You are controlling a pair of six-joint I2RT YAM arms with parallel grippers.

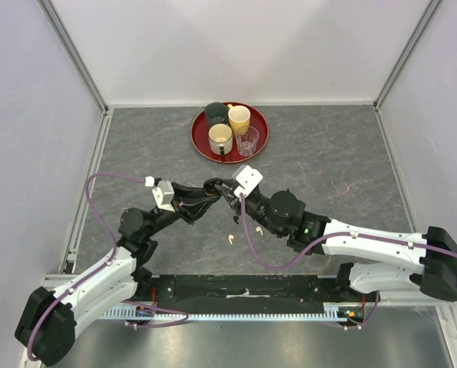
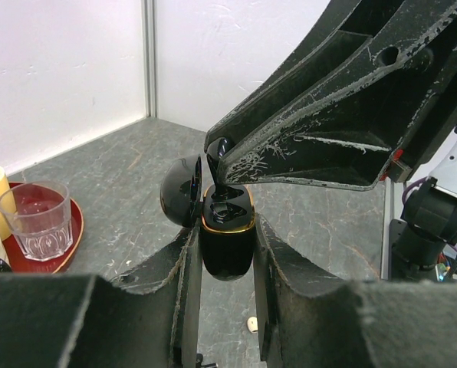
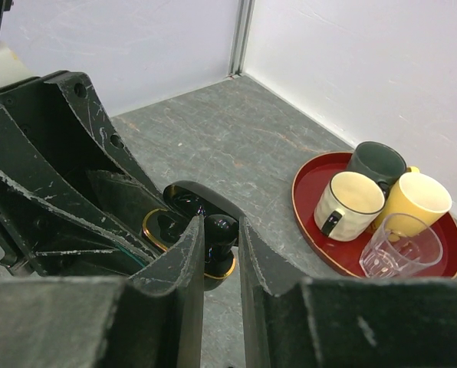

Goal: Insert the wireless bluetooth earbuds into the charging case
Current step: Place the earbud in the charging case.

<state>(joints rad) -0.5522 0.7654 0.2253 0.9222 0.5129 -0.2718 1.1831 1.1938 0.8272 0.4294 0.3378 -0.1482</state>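
Left wrist view: left gripper (image 2: 227, 230) clamps the black case (image 2: 228, 261), right gripper (image 3: 221, 247) pinches a black earbud (image 3: 221, 228) at its opening.

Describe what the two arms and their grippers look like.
Both the left arm and right arm have white link shells with black joints and bases. A purple cable loops along each. A white camera block sits at each wrist. The left gripper and right gripper have black wedge-shaped fingers, scuffed white.
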